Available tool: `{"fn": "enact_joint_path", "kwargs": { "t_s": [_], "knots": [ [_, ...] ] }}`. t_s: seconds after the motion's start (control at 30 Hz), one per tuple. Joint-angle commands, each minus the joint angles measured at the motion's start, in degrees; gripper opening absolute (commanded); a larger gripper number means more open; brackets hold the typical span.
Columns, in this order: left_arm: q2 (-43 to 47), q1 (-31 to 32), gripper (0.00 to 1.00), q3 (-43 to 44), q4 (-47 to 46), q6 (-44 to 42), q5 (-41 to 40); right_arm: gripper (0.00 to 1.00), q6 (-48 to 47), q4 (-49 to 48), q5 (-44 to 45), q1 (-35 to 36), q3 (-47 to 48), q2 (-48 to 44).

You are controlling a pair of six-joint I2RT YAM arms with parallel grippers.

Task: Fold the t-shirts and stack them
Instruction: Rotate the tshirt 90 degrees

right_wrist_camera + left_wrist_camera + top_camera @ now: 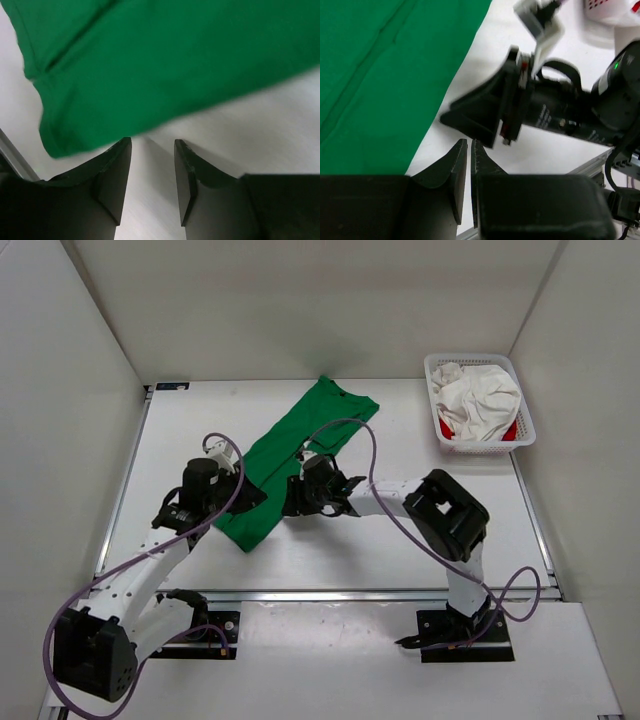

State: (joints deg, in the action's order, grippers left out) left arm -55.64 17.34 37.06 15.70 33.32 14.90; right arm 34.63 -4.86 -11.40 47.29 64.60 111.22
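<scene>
On the white tabletop [175, 435], the bright green short-sleeved cloth t-shirt [292, 453] lies folded lengthwise into a long strip. It runs diagonally from near the left arm up toward the far right, with its collar at the far end. The left gripper [469, 142] sits at the strip's near left edge. In the left wrist view its two dark fingers are drawn almost together, leaving only a thin slit. Nothing shows between them, and they stand over bare table just beside the green cloth. The right gripper [152, 142] reaches in from the other side, close to the strip's right edge. Its fingers are spread apart and empty, with white tabletop showing in the gap and the shirt's edge and corner just beyond the tips. At the far right corner stands a white plastic mesh basket [530, 432]. It holds the crumpled white cloth t-shirt [485, 395] heaped on top of the bright red t-shirt [446, 428], which peeks out at both lower corners.
</scene>
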Motion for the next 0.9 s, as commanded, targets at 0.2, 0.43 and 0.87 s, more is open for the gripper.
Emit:
{"fn": "enact_joint_path", "kwargs": {
  "t_s": [0.2, 0.43, 0.87],
  "knots": [
    [-2.1, 1.4, 0.12, -2.1, -0.2, -0.5, 1.6, 0.04, 4.3, -3.6, 1.2, -1.8, 3.9, 5.7],
    [-8.4, 7.0, 0.15, -0.4, -0.4, 0.1, 1.4, 0.0, 0.5, -2.4, -8.8, -15.5, -17.0, -12.0],
    [-12.3, 11.4, 0.52, -4.9, 7.7, -4.5, -5.1, 0.39, -5.2, 12.7, -10.0, -21.7, -32.7, -35.4]
  ]
}}
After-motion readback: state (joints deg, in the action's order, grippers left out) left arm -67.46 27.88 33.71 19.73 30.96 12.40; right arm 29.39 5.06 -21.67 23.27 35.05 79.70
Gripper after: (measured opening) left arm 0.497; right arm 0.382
